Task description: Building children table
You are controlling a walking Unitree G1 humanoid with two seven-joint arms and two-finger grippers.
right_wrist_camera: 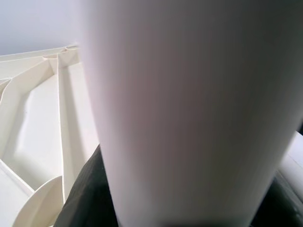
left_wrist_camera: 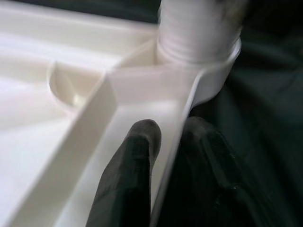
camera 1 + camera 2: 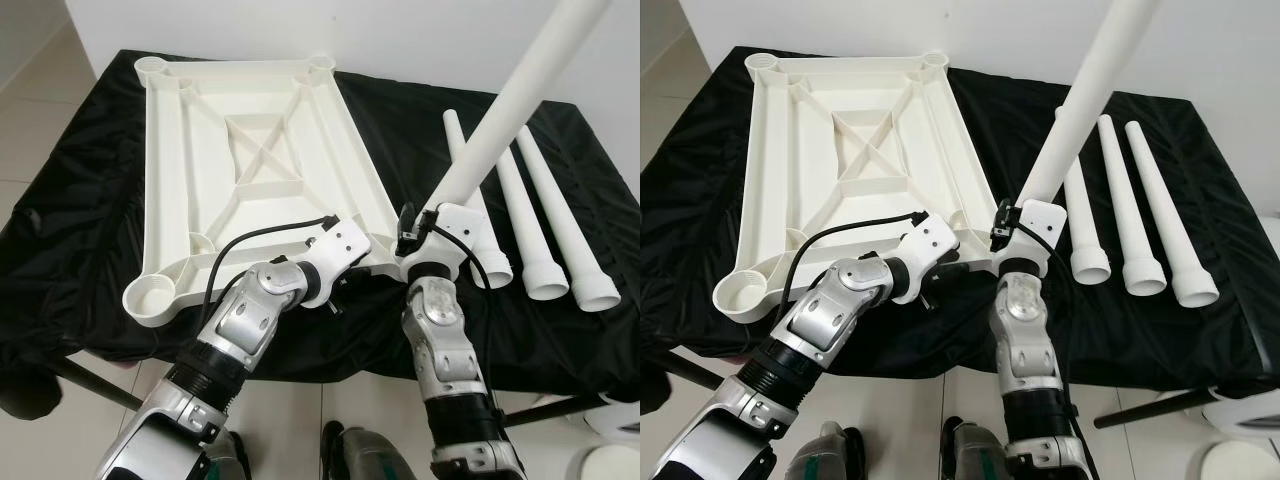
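Observation:
A white table top [image 3: 185, 150] lies upside down on a black cloth, its ribs facing up. A long white leg [image 3: 500, 120] stands tilted at the near right corner, its threaded end [image 2: 199, 33] seated in the corner socket. My right gripper [image 3: 437, 215] is shut on the leg just above the socket; a black finger [image 1: 87, 189] presses against its side. My left gripper [image 2: 170, 127] is shut on the table top's near rim [image 2: 184, 109] next to that corner, one finger inside the wall and one outside.
Three loose legs [image 3: 1080, 220] [image 3: 1125, 200] [image 3: 1165, 210] lie side by side on the black cloth [image 3: 90, 180] to the right. An empty socket [image 3: 150, 297] sits at the near left corner. The cloth's front edge drops to tiled floor; a white round object [image 3: 612, 462] stands at bottom right.

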